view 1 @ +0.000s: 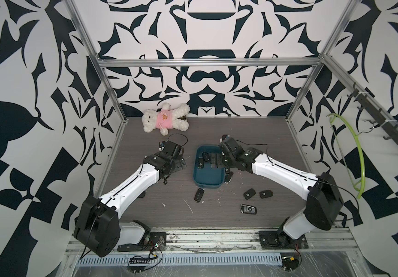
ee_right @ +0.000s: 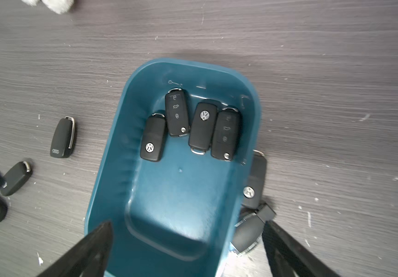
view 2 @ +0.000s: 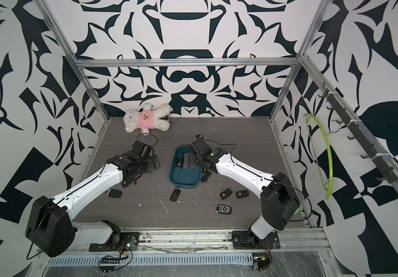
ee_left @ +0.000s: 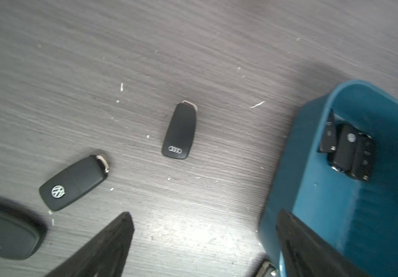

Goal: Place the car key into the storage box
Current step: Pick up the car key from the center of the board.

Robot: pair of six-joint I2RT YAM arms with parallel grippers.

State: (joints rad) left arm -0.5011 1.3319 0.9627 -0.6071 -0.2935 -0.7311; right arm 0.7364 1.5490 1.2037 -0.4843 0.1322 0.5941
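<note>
Right wrist: VW keys (ee_right: pixel 204 127) in storage box (ee_right: pixel 114 172).

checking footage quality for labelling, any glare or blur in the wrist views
Left wrist view: bright glare on the table, and the key at the frame edge is soft. Right wrist view: the keys in the storage box are sharp.

I count four car keys (ee_right: pixel 177 115) in the one blue storage box (ee_right: pixel 119 167), about ten loose keys (view 1: pixel 199 194) on the table (view 1: pixel 217 215), some half hidden, one plush bear (view 1: pixel 165 117), one green hanger (view 1: pixel 358 153) and two robot arms (view 1: pixel 131 184).
</note>
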